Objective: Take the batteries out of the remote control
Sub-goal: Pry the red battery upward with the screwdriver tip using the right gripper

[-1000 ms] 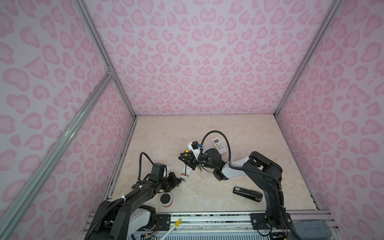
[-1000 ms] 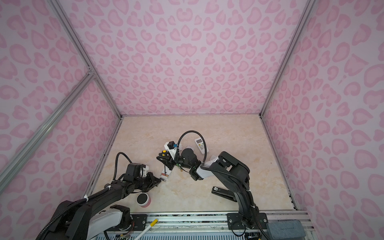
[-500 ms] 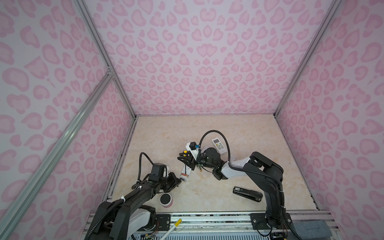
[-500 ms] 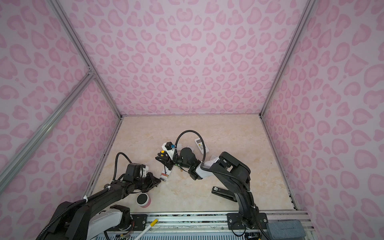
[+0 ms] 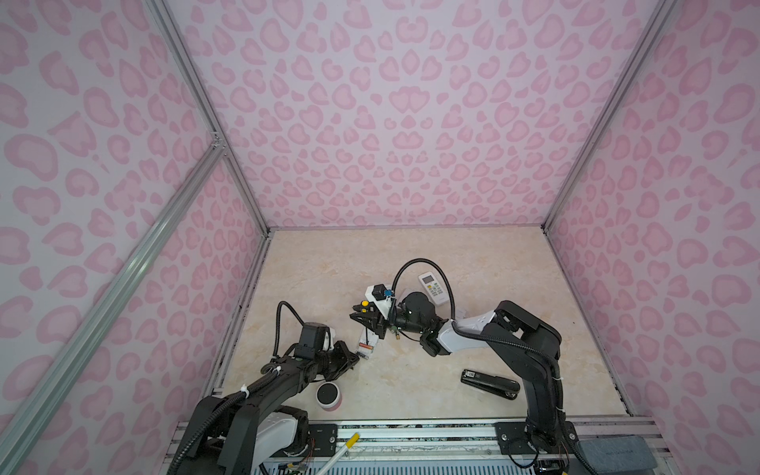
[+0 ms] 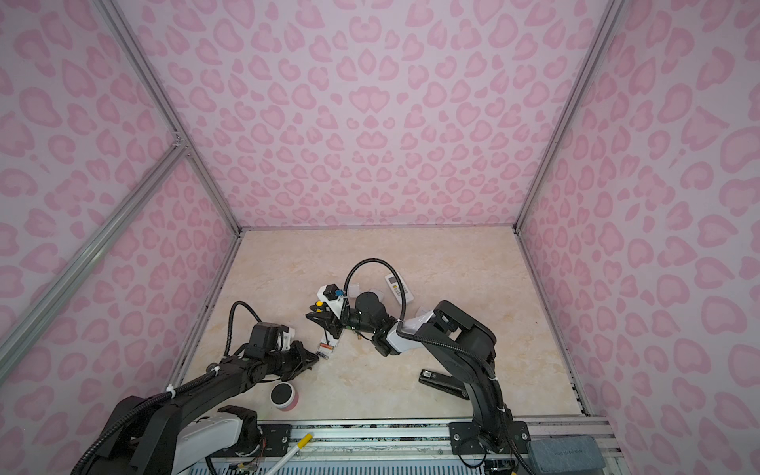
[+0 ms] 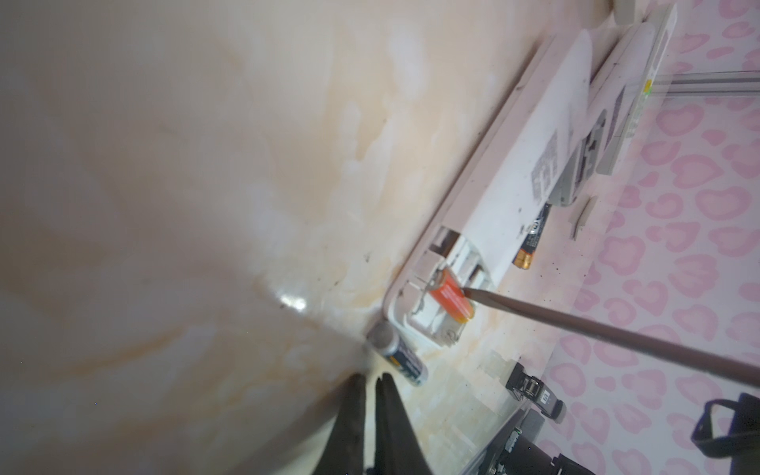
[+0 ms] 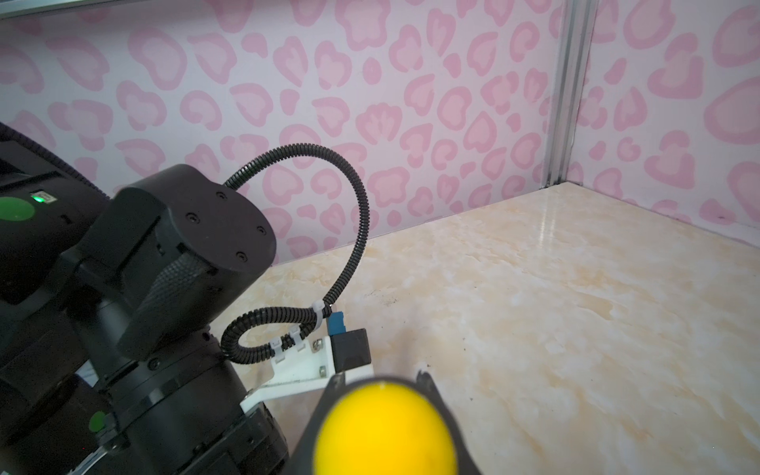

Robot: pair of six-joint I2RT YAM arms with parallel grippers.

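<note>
The white remote control lies back up, its battery compartment open. An orange battery sits in the compartment. A dark battery lies loose on the table beside the remote's end, and another with a gold end rests along the remote's far side. My right gripper is shut on a yellow-capped screwdriver. The tip of its shaft touches the orange battery. My left gripper is shut and empty, its tips just short of the loose dark battery.
A second white remote lies further back. A black stapler lies at the front right. A pink cup with a dark top stands by the left arm near the front edge. Pink walls enclose the table.
</note>
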